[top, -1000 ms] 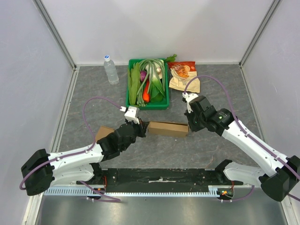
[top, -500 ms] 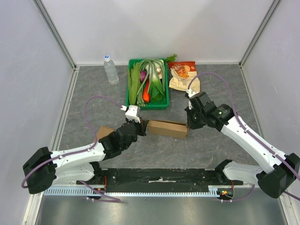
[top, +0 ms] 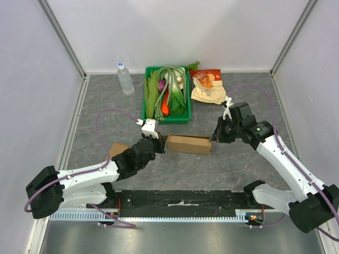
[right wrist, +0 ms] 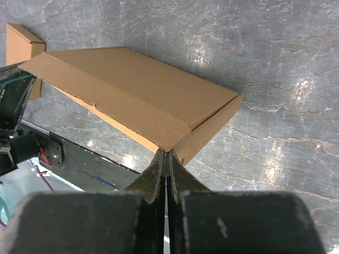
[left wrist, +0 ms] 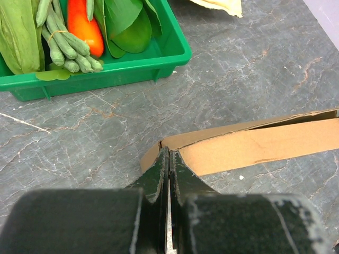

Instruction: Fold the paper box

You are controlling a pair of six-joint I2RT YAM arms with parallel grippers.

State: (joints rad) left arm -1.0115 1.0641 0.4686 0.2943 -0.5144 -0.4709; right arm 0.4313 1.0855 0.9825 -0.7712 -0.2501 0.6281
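We find the brown cardboard box lying on the grey marbled table, near the green plastic crate of vegetables and between the two arms. The left gripper has its fingers pressed together, tips touching the box's left corner. The right gripper is likewise closed, tips at the right-hand corner. We cannot see card between either pair.

Risks, in our judgement:
- The box is unclamped, so a push from one end may slide or turn it.
- Closed tips could ride over the card edge, or buckle the panel instead of creasing it.

The left wrist view shows the top gaping toward the right end. The right wrist view alone shows the top flap's seam. Only the overhead view shows both arms together.
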